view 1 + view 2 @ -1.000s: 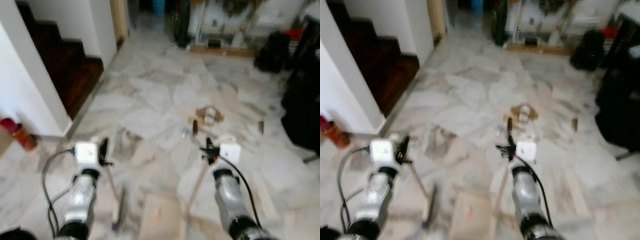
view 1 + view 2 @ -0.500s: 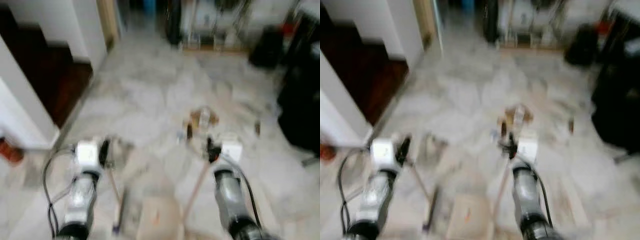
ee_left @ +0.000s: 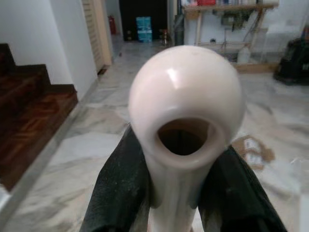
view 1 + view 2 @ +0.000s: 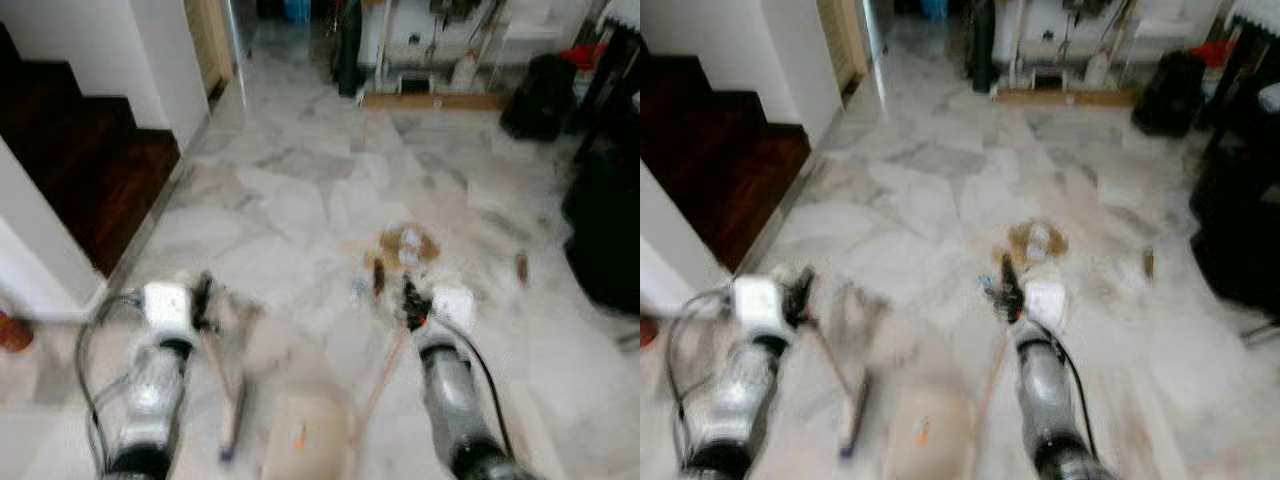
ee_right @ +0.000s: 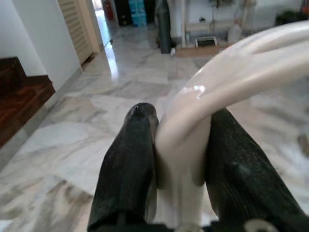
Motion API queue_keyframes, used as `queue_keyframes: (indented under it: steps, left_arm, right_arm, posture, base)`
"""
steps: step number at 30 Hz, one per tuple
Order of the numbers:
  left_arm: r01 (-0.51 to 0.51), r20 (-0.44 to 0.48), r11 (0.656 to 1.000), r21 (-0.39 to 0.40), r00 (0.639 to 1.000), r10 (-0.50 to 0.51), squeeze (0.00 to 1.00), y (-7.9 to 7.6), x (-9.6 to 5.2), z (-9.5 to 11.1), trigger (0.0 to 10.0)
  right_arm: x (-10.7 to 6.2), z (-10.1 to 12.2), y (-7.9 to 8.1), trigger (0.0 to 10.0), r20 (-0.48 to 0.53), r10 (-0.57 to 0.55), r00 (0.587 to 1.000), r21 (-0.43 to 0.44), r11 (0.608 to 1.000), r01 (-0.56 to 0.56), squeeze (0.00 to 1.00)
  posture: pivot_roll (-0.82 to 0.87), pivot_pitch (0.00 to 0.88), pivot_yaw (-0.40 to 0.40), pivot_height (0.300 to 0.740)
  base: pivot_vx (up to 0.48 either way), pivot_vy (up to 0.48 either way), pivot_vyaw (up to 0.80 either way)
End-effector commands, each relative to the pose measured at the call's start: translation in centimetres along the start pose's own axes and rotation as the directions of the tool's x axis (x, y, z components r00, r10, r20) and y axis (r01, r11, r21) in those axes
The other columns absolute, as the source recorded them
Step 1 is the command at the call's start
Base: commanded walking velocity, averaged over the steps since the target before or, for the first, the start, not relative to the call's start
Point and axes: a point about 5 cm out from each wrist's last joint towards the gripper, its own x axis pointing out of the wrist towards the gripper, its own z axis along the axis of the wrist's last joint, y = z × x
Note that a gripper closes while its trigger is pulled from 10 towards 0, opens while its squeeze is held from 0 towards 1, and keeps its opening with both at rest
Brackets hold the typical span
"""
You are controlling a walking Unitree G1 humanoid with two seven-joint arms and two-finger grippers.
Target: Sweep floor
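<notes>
The left gripper (image 3: 178,193) is clamped on a cream handle (image 3: 186,111) whose rounded end, with a hole in it, sticks out past the black fingers (image 3: 118,193). In the head views this handle slopes down from the gripper to a brush (image 4: 232,420) low on the marble floor (image 4: 300,200).

The right gripper (image 5: 181,169) is closed on a second cream handle (image 5: 231,63), which curves away above its fingers (image 5: 128,164); from it a stick runs down to a beige dustpan (image 4: 305,440) between the two arms.

Just ahead of the right gripper, mid-floor, lies a litter pile (image 4: 407,243) of brown scraps, with a small brown piece (image 4: 521,266) apart toward the black furniture. Dark stairs (image 4: 80,170) rise on the left.
</notes>
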Motion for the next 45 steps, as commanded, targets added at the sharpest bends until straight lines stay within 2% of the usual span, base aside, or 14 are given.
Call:
queue_keyframes:
  steps: [1,4,28,36,45]
  left_arm:
    - [-0.022,0.034,0.999,0.024,0.999,0.021,0.0,1.04,0.1,0.75,10.0]
    - [-0.028,0.035,0.999,0.025,0.999,0.027,0.0,1.1,0.08,0.77,10.0]
    - [-0.039,0.049,0.999,0.027,0.998,0.038,0.0,1.47,0.31,1.26,10.0]
    - [-0.041,0.045,0.999,0.024,0.998,0.04,0.0,1.23,0.18,1.12,10.0]
    - [-0.048,0.046,0.999,0.027,0.998,0.046,0.0,1.55,-0.05,1.09,10.0]
  right_arm:
    - [0.8,1.38,0.97,10.0,0.066,0.049,0.997,-0.021,0.999,-0.048,0.0]
    - [0.83,1.34,1.3,10.0,0.06,0.06,0.996,-0.018,0.998,-0.059,0.0]
    - [1.26,1.49,1.46,10.0,0.041,0.059,0.997,0.027,0.998,-0.06,0.0]
    - [1.46,1.58,1.11,10.0,0.03,0.054,0.998,0.013,0.998,-0.054,0.0]
    - [1.64,1.93,1.36,10.0,0.049,0.061,0.997,0.019,0.998,-0.062,0.0]
  posture:
    - [0.05,0.0,-0.008,0.74]
    - [0.06,0.0,-0.012,0.74]
    - [0.05,0.0,-0.017,0.74]
    - [0.06,0.0,-0.023,0.74]
    - [0.07,0.0,-0.025,0.74]
  base:
    - [0.379,0.0,0.66]
    - [0.375,0.0,0.8]
    - [0.376,0.0,0.0]
    - [0.376,0.0,-0.76]
    - [0.377,0.0,0.0]
